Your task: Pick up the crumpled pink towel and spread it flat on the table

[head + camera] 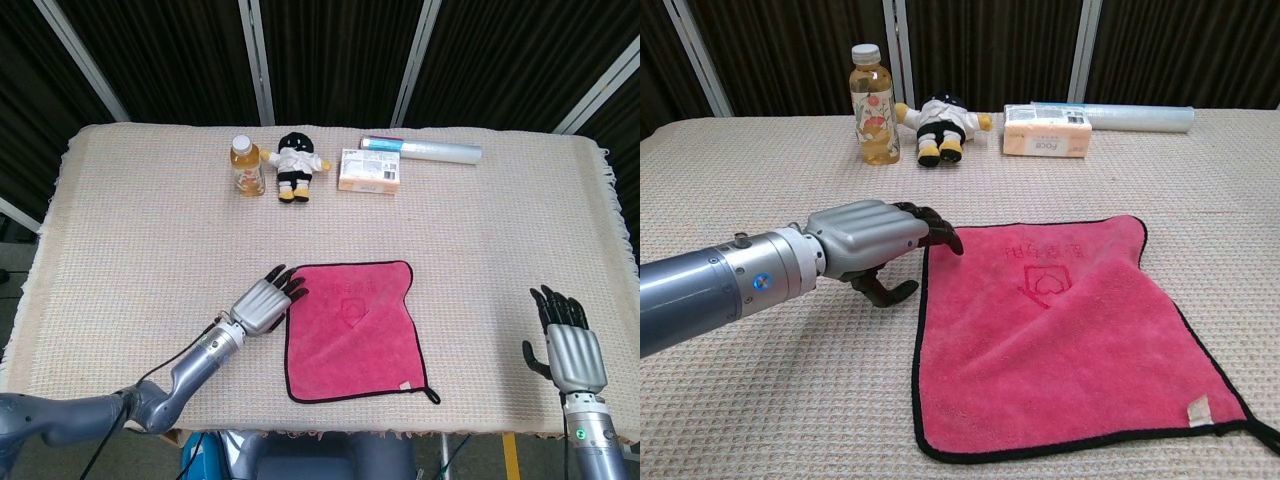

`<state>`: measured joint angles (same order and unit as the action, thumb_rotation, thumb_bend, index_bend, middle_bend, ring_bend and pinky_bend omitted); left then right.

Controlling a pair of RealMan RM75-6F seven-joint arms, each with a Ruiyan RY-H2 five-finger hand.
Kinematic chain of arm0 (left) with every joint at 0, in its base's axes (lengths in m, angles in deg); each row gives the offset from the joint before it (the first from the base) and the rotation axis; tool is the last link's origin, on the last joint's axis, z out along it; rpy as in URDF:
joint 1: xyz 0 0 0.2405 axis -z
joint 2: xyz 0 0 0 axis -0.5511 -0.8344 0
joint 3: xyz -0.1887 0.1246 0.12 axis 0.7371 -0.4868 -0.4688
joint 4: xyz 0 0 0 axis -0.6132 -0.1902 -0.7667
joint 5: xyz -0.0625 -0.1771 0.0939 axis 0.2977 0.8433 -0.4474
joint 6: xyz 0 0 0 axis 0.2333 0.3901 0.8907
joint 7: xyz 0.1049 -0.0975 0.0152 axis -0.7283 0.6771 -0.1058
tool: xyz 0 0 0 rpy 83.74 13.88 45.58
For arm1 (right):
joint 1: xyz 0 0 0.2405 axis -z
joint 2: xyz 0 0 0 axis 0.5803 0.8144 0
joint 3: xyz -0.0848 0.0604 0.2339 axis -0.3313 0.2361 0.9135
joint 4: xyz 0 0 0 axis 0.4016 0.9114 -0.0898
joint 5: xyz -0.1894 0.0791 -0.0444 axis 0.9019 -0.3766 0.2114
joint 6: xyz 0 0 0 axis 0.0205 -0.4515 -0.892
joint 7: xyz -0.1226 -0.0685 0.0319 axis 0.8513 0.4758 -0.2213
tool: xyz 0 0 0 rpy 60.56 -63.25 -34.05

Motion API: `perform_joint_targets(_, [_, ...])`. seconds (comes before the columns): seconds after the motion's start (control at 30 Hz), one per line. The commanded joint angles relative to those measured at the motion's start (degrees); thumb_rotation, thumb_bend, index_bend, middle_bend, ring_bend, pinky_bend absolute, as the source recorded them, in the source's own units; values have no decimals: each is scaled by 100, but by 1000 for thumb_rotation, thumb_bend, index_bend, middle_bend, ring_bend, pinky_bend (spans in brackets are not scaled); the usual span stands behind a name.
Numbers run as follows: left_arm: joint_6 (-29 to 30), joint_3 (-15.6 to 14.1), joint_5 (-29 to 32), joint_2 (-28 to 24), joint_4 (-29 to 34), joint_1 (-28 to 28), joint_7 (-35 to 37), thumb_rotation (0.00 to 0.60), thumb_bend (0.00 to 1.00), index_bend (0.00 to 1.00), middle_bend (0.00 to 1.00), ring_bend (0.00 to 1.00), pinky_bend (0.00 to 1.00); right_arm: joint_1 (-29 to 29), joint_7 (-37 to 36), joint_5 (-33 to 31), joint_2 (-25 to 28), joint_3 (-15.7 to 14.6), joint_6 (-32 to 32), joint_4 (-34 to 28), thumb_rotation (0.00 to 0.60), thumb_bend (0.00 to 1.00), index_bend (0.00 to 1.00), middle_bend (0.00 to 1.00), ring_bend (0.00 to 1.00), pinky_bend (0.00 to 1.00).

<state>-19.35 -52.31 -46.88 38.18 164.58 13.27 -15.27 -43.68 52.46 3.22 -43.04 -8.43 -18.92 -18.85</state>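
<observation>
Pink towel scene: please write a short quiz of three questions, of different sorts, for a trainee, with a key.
1. True or false: the towel lies spread on the table, and no hand holds it.
2. Which hand is at the towel's far left corner? A) the left hand B) the right hand
3. Fill in: between the bottle and the box stands a ____.

Key
1. True. The towel lies open, with one diagonal crease.
2. A. The fingertips of the left hand are at that corner; the right hand is open, far from the towel, at the table's near edge.
3. Doll.
</observation>
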Motion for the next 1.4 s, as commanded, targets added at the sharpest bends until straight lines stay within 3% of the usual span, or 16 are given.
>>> perform_joint_targets(0.03, [-28, -41, 46, 46, -135, 23, 30, 600, 574, 161, 87, 0, 0, -3, 17, -19, -12, 4, 10, 14, 600, 436, 0, 0, 0, 0])
perform_joint_targets(0.53, [-86, -306, 80, -42, -423, -33, 206, 600, 578, 161, 88, 0, 0, 12, 106, 10, -66, -39, -3, 4, 600, 436, 0, 0, 0, 0])
perform_joint_targets(1.13, [-3, -392, 12, -219, -448, -70, 396, 600, 574, 152, 78, 0, 0, 7, 100, -4, -76, -41, 30, -2, 600, 436, 0, 0, 0, 0])
perform_joint_targets(1.23, [115, -363, -56, -185, -398, -94, 513, 600, 499, 93, 34, 0, 0, 7, 95, 10, -76, -44, 28, -4, 600, 436, 0, 0, 0, 0])
perform_joint_targets(1.4, [402, -305, -283, -178, -271, -141, 811, 600, 210, 4, 0, 0, 0, 2, 63, 73, -78, -48, 11, 9, 600, 436, 0, 0, 0, 0])
